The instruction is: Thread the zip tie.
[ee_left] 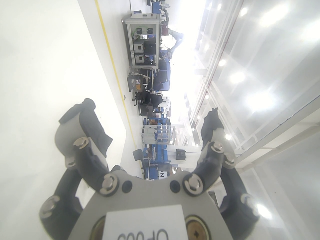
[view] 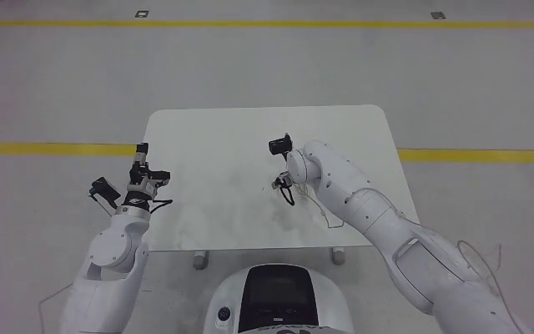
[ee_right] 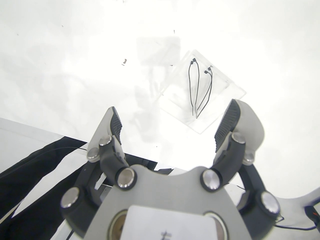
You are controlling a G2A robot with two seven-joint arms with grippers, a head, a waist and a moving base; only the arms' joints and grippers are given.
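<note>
A few thin black zip ties [ee_right: 200, 88] lie loose side by side in a clear shallow tray [ee_right: 175, 98] on the white table [ee_right: 75, 51]. My right gripper [ee_right: 172, 108] hangs above the table just short of the tray, open, with nothing between its ribbed fingers [ee_right: 226, 118]. In the top view the right arm [view: 334, 179] stretches over the table's middle and covers the tray. My left gripper [ee_left: 150, 117] is open and empty, pointing out into the room; from above it sits at the table's left edge [view: 142, 167].
The table [view: 217, 150] is bare white apart from the tray and small dark specks [ee_right: 124, 61]. Its near edge [ee_right: 50, 136] runs close under the right gripper, with dark shapes [ee_right: 30, 168] beyond it. Yellow floor lines [view: 67, 149] run past the table.
</note>
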